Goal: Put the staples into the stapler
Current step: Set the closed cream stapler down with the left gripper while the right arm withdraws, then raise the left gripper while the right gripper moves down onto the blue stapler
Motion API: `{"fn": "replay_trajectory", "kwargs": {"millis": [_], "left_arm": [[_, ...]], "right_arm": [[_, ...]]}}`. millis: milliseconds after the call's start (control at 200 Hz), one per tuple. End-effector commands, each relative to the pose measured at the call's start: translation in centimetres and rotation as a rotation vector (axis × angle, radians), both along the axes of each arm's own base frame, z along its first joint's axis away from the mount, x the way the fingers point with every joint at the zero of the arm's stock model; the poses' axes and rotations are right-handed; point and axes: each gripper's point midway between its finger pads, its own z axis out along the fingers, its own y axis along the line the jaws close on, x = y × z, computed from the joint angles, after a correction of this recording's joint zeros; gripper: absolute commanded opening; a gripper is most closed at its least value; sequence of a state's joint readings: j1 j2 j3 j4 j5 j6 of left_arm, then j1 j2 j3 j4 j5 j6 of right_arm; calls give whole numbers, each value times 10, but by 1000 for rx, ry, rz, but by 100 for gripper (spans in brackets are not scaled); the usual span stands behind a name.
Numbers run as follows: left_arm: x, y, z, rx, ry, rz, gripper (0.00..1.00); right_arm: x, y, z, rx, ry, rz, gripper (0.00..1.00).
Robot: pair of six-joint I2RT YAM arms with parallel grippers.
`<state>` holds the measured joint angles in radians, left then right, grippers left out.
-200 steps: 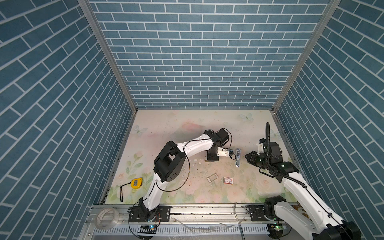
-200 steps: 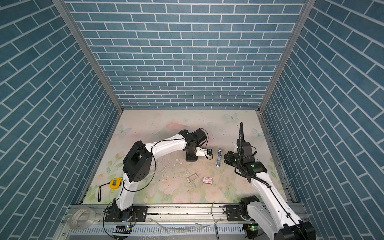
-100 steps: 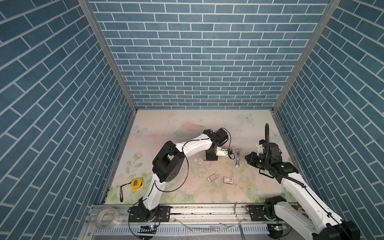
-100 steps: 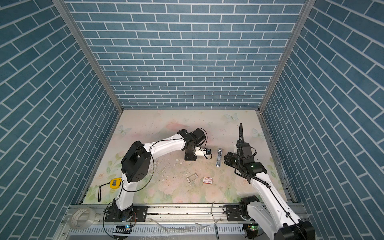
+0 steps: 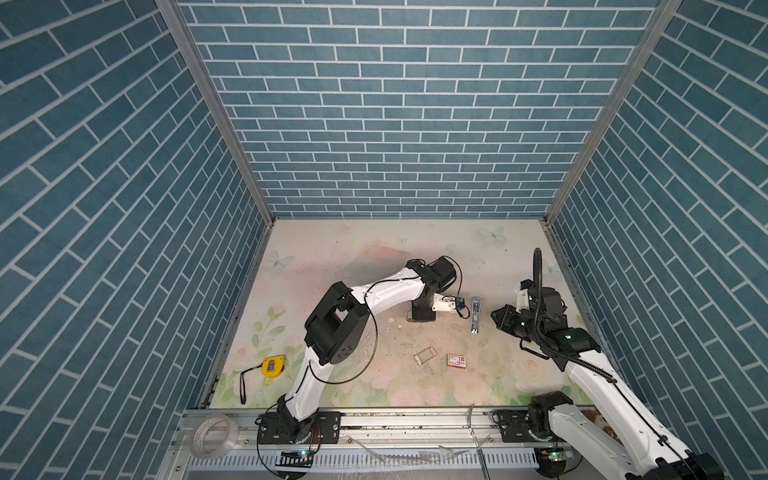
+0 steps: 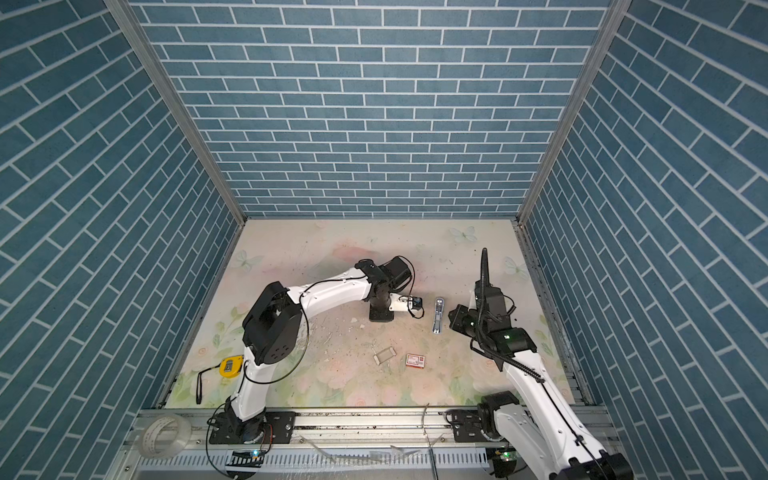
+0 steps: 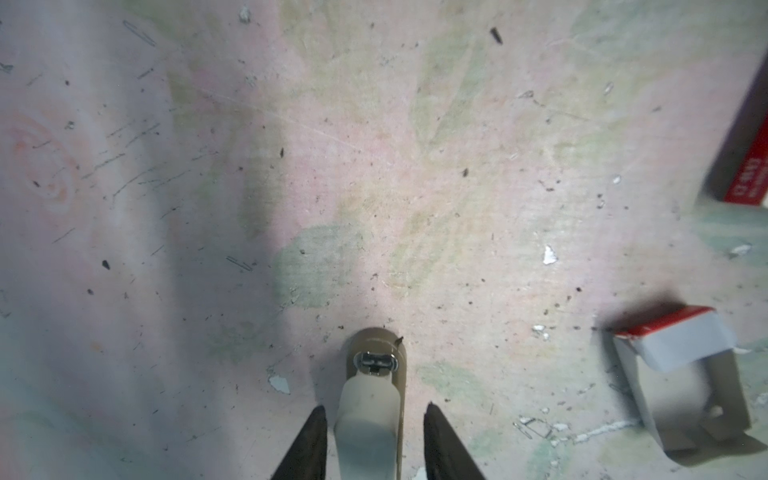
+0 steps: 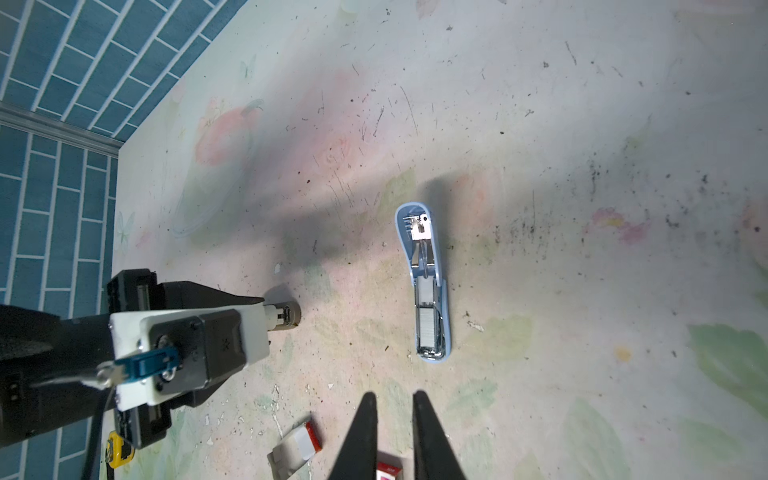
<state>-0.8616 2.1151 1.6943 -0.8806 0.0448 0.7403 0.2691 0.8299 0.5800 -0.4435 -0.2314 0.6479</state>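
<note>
The left gripper point(image 7: 374, 405) is cut off by the frame. Its fingers are seen apart, either side of a beige-and-white object point(image 7: 370, 390) that cannot be identified. The right gripper point(image 8: 393, 394) is seen narrowly parted and empty. The pale blue stapler point(image 8: 428, 286) is laid open on the table point(image 8: 582, 208), and the staples point(image 8: 428, 328) are seen as a ribbed silvery strip in its channel. That strip is shown only by the right wrist view; in both top views it cannot be made out.

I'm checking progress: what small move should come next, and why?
Probably bring the right hand to the stapler and begin folding its opened cover shut: the staples seem already seated in its tray, and that hand hangs empty nearby.
</note>
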Motion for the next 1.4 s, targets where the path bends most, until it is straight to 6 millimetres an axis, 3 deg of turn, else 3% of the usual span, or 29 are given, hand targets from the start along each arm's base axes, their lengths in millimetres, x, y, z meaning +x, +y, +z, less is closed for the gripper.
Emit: {"fn": "replay_trajectory", "kwargs": {"millis": [0,105,290,445,670,815,1055,1210,1395], "left_arm": [[0,3,2,5,11,9,44],[0,2,5,-4,6,8,51],[-1,2,20,-38,-13,2,68],[-1,5,51,-110,-54,-1,83],[2,14,86,-187,-69,30,89],[-5,39,120,-277,-25,112,92],[-33,107,166,-395,-50,193,100],[-46,132,175,-418,-84,223,100],[-53,141,164,-430,-82,252,100]], "right_arm": [[-7,-6,-8,-26,19,-6,19],[-8,-7,-11,-34,18,-9,23],[-8,-10,-25,-59,8,-7,42],[-3,-9,-38,-78,8,8,48],[15,5,-41,-52,-2,63,51],[27,13,-42,-46,-26,81,56],[36,22,-60,-87,46,132,58],[39,28,-72,-128,73,167,59],[44,26,-91,-205,132,192,59]]}}
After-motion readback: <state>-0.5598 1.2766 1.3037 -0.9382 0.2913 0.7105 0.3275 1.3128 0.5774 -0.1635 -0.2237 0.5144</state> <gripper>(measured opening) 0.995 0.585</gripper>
